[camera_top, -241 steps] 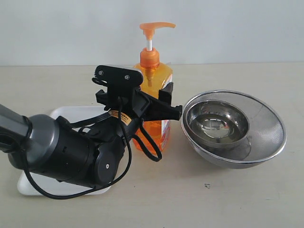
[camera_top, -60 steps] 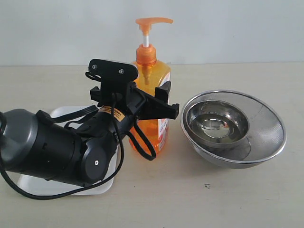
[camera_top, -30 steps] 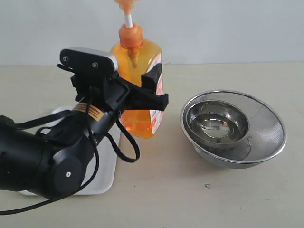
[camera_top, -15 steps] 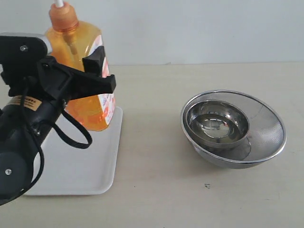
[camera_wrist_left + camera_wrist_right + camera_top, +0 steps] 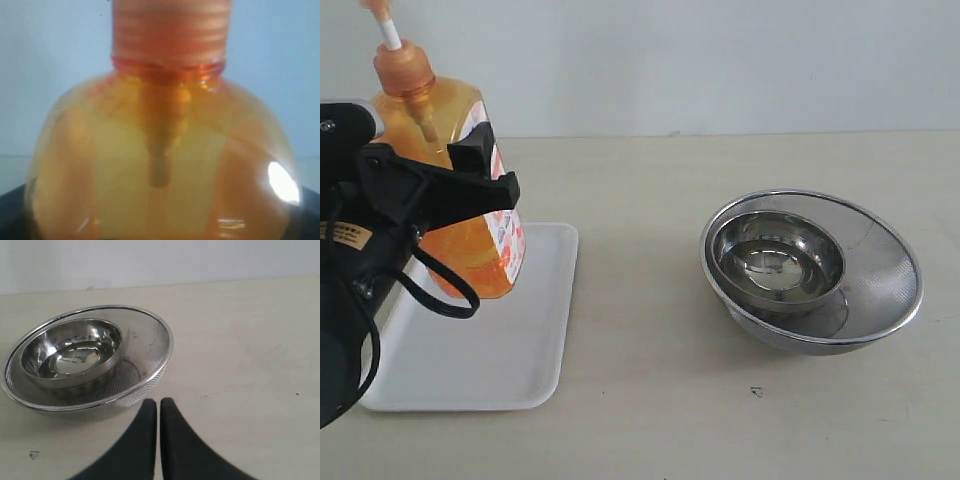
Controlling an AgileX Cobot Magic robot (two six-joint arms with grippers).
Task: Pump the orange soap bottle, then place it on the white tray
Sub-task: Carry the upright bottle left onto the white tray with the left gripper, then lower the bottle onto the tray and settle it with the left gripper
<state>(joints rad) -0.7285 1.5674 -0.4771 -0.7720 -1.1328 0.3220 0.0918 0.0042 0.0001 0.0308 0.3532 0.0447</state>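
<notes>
**Finding: bottle held tilted over the tray's far left part**

We took the white tray (image 5: pixel 490 350) as our reference. Its near half and its right-hand strip lay bare, and the low rim was unobstructed along the right edge. Beyond that right edge a broad stretch of table (image 5: pixel 650 400) was open. The nested steel bowls (image 5: pixel 880 275) sat well apart from the tray on that side.

The orange soap bottle (image 5: pixel 460 262) stood over the tray's far left part, leaning off upright. We could not tell whether its base touched the tray floor. Its pump head was cut off by the top of the exterior view. In the left wrist view the bottle's shoulder and neck (image 5: pixel 160 165) filled the picture.

The left gripper (image 5: pixel 492 165) was spread wide and clamped across the bottle's body, one black finger on each side. The right gripper (image 5: pixel 159 407) had its fingers pressed together on nothing, near the bowls and far from the tray.
</notes>
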